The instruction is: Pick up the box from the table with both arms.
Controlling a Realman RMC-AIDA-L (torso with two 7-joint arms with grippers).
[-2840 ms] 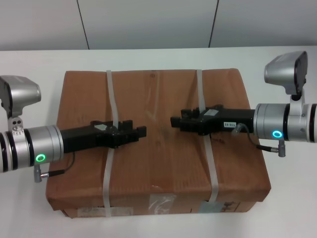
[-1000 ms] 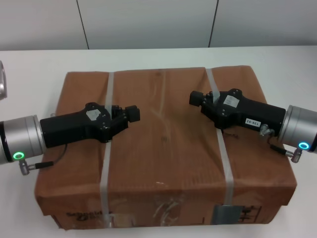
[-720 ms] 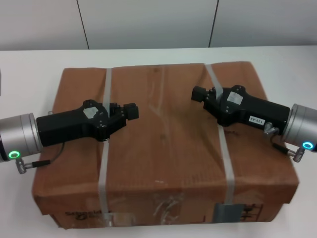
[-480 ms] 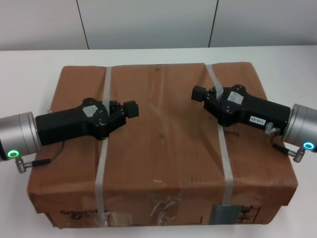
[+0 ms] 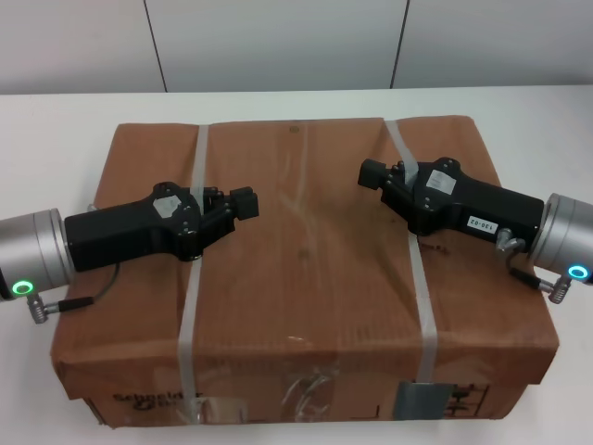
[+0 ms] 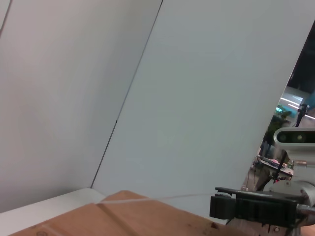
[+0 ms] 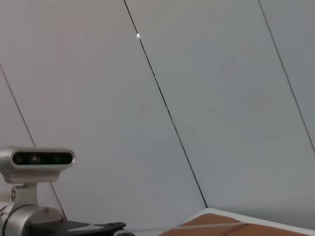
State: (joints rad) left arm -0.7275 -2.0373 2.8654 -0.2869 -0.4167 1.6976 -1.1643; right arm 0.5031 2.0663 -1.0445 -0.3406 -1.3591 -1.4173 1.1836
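Raised crumpled cardboard box [image 5: 306, 278], smooth table [image 5: 56, 130]

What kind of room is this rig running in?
Likely a lab or office test room: a plain white table, bare pale wall panels behind it, and one strapped cardboard box with the left pincer and right pincer over it.
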